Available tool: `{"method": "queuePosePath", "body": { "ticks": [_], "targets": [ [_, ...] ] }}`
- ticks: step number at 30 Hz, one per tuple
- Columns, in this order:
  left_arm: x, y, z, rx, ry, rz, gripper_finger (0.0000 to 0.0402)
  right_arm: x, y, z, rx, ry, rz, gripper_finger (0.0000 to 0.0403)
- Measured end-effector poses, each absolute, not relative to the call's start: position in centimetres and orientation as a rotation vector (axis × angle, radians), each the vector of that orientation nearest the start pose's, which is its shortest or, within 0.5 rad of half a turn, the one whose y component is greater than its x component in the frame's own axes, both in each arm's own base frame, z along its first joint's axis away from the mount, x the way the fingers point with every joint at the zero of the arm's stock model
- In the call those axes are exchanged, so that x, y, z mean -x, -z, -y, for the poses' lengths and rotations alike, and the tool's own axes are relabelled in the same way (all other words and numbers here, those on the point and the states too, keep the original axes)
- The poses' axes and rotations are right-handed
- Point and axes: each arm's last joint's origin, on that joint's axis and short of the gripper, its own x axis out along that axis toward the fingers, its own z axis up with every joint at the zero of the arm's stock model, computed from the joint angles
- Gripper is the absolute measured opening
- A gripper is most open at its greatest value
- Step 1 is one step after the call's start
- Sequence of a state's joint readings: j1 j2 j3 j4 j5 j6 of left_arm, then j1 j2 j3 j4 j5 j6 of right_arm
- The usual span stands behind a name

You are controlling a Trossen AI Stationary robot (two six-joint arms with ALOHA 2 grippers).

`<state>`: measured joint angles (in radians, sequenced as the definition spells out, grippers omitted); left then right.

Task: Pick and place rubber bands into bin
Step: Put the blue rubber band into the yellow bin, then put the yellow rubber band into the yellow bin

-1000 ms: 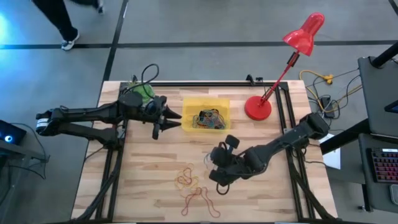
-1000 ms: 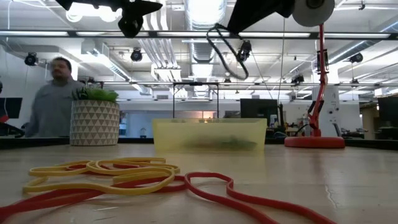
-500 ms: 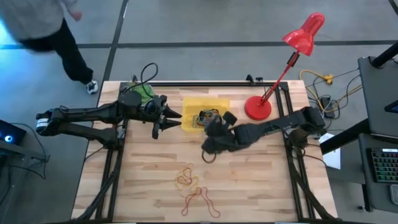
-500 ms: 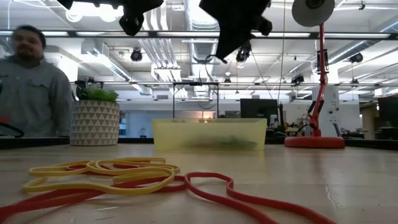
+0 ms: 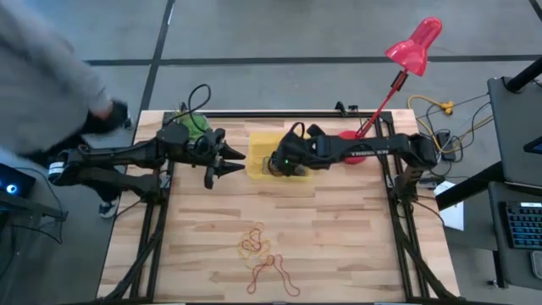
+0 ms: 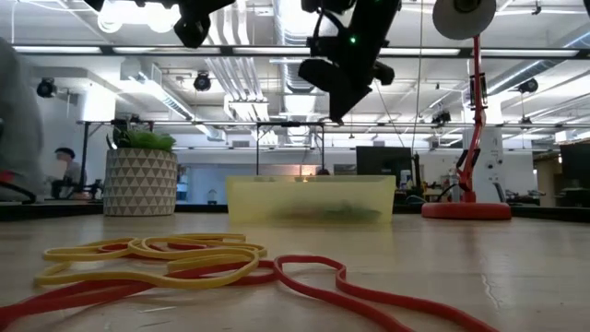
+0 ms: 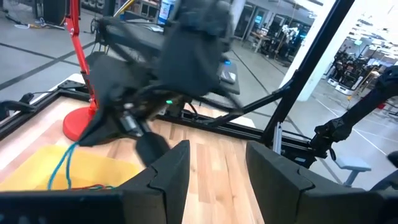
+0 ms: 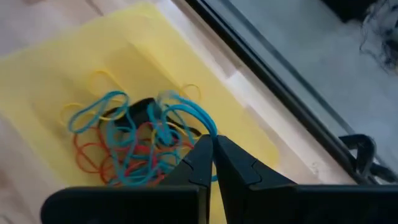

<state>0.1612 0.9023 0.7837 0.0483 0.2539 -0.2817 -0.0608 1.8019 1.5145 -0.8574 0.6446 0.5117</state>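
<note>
The yellow bin [image 5: 258, 140] stands at the table's far middle with a tangle of rubber bands [image 8: 118, 149] in it. More rubber bands [image 5: 262, 254], red and yellow, lie on the wood near the front edge [image 6: 157, 258]. My right gripper [image 5: 278, 165] hangs above the bin [image 6: 309, 198], shut on a blue rubber band [image 7: 62, 168]. My left gripper [image 5: 227, 165] is held level just left of the bin, open, with nothing between its fingers [image 7: 214, 180]. My right gripper pinches the blue rubber band at one point of its loop [image 8: 208, 132] between its two fingertips. The fingers slant down from the table's right side. The band hangs slack below them toward the bin [image 7: 37, 168]. I cannot tell whether its lower end touches the bands inside.
A red desk lamp's base [image 5: 351, 146] stands right of the bin. A white plant pot [image 6: 138, 180] is at the far left, with a black cable loop [image 5: 199, 97] beside it. A person [image 5: 42, 76] is at the table's far left corner.
My right gripper, still shut, has swung from the table's middle right toward the far edge and now hangs over the bin with the band. A person has walked up to the table's far left corner.
</note>
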Motion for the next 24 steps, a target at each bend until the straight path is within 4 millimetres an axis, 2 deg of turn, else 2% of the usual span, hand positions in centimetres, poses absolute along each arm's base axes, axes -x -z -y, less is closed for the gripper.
{"method": "queuePosePath", "body": {
  "ticks": [6,15,19,24],
  "targets": [
    [-20.0,-33.5,-2.5,0.296,0.083,-0.08,0.0141,-36.3,-25.2,6.3,-0.171,0.863,-0.981,0.0008],
    [-20.1,-33.4,-2.5,0.292,0.082,-0.083,0.0141,-35.9,-22.4,6.9,-0.311,0.723,-1.034,0.0012],
    [-20.1,-33.4,-2.5,0.289,0.082,-0.083,0.0141,-36.2,-21.9,6.7,-0.344,0.617,-1.029,0.0043],
    [-20.1,-33.4,-2.5,0.289,0.082,-0.083,0.0141,-36.1,-21.8,6.8,-0.359,0.62,-1.026,0.0107]
  ]
}}
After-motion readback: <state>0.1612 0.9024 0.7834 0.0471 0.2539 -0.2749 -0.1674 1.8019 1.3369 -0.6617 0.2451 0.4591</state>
